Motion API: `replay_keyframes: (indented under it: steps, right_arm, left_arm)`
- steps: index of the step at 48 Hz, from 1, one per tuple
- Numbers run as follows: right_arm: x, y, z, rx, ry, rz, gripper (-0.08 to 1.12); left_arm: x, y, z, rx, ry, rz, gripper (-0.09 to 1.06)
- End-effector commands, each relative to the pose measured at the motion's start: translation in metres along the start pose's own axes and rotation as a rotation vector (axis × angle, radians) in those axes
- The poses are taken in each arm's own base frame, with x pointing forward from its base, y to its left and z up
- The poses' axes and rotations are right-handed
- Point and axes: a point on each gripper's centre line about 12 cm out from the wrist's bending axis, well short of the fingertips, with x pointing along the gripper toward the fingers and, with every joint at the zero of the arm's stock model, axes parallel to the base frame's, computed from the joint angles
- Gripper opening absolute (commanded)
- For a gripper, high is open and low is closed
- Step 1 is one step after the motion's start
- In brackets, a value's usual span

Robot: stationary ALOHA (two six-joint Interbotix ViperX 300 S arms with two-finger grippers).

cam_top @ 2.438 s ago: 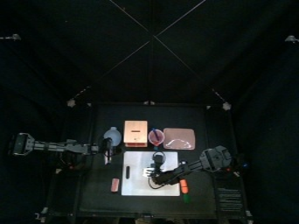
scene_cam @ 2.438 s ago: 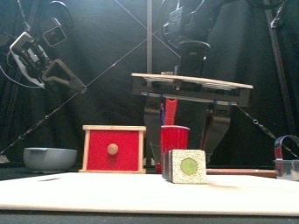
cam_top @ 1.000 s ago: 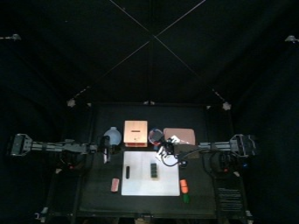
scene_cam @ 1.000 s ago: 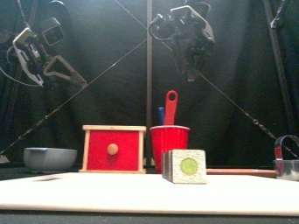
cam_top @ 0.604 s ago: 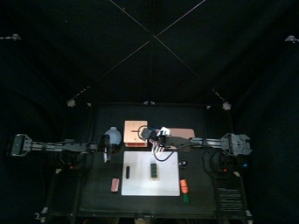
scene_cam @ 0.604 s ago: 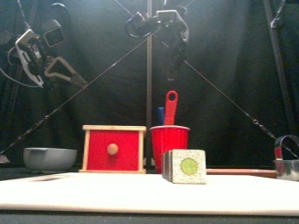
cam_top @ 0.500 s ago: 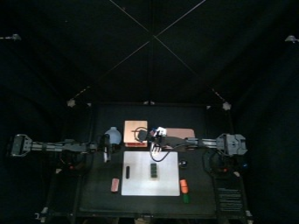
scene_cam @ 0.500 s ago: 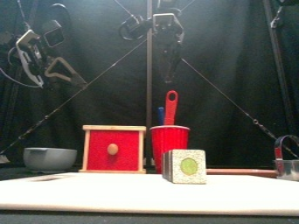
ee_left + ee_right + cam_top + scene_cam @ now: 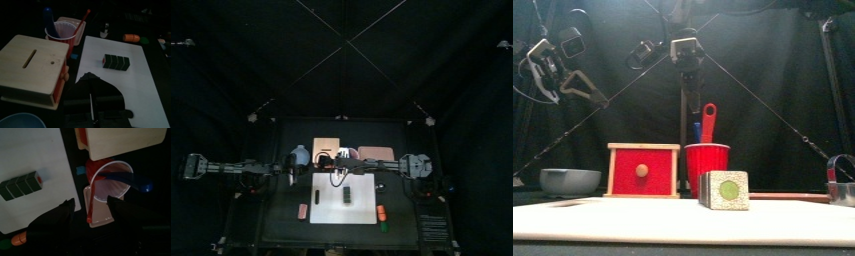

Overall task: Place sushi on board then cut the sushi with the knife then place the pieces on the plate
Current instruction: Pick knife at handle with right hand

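Black table, black curtains behind. You have the sushi roll [image 9: 345,194] lying on the white board [image 9: 365,207] at the centre of the top view. Step 1 therefore reads as done, and step 2, fetching a knife, is in hand.

Your right gripper [image 9: 92,203] hangs over the red cup [image 9: 707,160] with jaws parted and gripping nothing. The red knife [image 9: 708,116] handle shows between them.

Left gripper [image 9: 567,80] rests at upper left of the front view; its state cannot be told.

Next move, as I judge it: descend, close on that handle alone, and lift straight so the cup does not tip. The pink tray [image 9: 378,155] lies just right of the cup.
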Motion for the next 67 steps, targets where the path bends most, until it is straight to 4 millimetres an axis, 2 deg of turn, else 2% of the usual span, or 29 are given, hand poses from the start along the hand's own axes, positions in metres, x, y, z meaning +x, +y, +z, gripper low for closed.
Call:
replay_keyframes:
  steps: [1,20,48,55,67]
  right_arm:
    - [-0.011,-0.009,-0.003,0.019,-0.022,0.012,0.87]
    - [0.023,-0.012,-0.004,0.016,0.064,-0.006,0.87]
    - [0.036,-0.022,-0.009,0.038,0.108,0.009,0.87]
    - [0.035,-0.023,-0.008,0.040,0.102,0.010,0.79]
    - [0.036,-0.021,-0.009,0.042,0.108,0.036,0.53]
  left_arm:
    - [0.001,0.000,0.005,-0.003,-0.016,0.002,-0.01]
    - [0.001,0.001,0.004,-0.004,-0.011,0.005,-0.01]
    - [-0.001,0.002,-0.002,-0.002,0.002,0.008,-0.01]
    - [0.000,0.004,-0.002,-0.005,0.003,0.016,-0.01]
    - [-0.001,0.006,-0.003,-0.006,0.003,0.026,-0.01]
